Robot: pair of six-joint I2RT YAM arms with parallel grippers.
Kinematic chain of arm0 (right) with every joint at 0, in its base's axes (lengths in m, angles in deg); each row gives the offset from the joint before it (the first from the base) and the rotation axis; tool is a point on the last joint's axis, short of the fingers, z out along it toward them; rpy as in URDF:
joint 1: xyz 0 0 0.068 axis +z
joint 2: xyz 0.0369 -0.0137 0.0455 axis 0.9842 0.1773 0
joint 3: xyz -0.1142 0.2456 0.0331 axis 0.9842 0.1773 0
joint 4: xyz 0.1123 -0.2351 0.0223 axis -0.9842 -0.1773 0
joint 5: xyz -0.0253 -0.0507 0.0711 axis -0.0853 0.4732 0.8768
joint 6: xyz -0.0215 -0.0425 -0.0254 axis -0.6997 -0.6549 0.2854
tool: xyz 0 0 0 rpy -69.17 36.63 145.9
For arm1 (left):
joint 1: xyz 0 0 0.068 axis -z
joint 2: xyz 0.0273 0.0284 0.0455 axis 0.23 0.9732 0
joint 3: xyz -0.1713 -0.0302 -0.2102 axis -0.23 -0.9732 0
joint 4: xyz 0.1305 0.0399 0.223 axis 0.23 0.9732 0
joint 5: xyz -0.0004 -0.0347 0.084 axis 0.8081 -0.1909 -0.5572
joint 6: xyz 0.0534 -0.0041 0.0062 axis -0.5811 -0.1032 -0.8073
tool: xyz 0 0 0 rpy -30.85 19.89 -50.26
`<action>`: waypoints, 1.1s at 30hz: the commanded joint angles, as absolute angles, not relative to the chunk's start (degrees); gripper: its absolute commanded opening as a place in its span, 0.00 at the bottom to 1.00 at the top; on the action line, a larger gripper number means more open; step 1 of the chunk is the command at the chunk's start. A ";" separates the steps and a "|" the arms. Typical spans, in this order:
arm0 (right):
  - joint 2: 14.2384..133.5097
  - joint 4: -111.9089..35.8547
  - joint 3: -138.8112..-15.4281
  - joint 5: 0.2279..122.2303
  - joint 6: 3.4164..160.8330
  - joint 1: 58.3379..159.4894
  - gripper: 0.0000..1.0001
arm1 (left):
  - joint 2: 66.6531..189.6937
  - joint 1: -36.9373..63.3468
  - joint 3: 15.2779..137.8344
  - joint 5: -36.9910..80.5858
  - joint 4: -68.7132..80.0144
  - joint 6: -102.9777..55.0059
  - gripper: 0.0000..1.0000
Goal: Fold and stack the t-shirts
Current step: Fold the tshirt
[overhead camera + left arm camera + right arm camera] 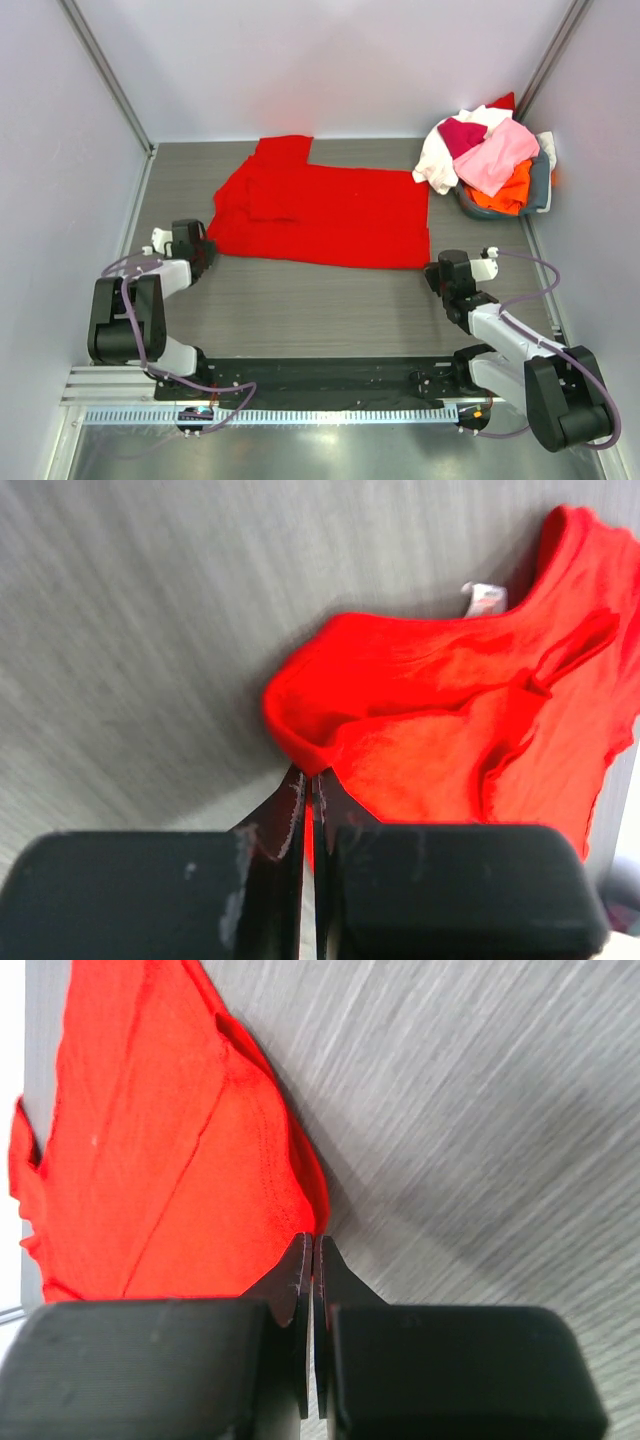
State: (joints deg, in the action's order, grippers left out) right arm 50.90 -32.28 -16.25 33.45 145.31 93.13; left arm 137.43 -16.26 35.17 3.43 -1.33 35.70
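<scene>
**Red t-shirt (320, 215) pinched at both near corners on the table (320, 310)**

At lower left of the overhead view, the left gripper (312, 780) is seen fully closed on a rolled edge of the cloth. At lower right, the right gripper (313, 1245) is likewise closed, on the tip of the hem corner. So little fabric is caught in each pinch that either corner could be lost if the cloth is pulled taut, and only one layer may have been taken on the left. Beyond the grippers the shirt is spread flat across the middle of the frame, creased and doubled at its upper left, so a skewed fold could be produced. At upper right, the heaped t-shirts (480, 150) overhang the grey basket (541, 190) just beside the shirt's far corner and could be snagged.
</scene>
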 commanded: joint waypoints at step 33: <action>43.16 -47.27 -22.49 33.99 142.90 92.88 0.01 | 116.87 -16.02 62.50 -9.04 38.86 26.06 0.00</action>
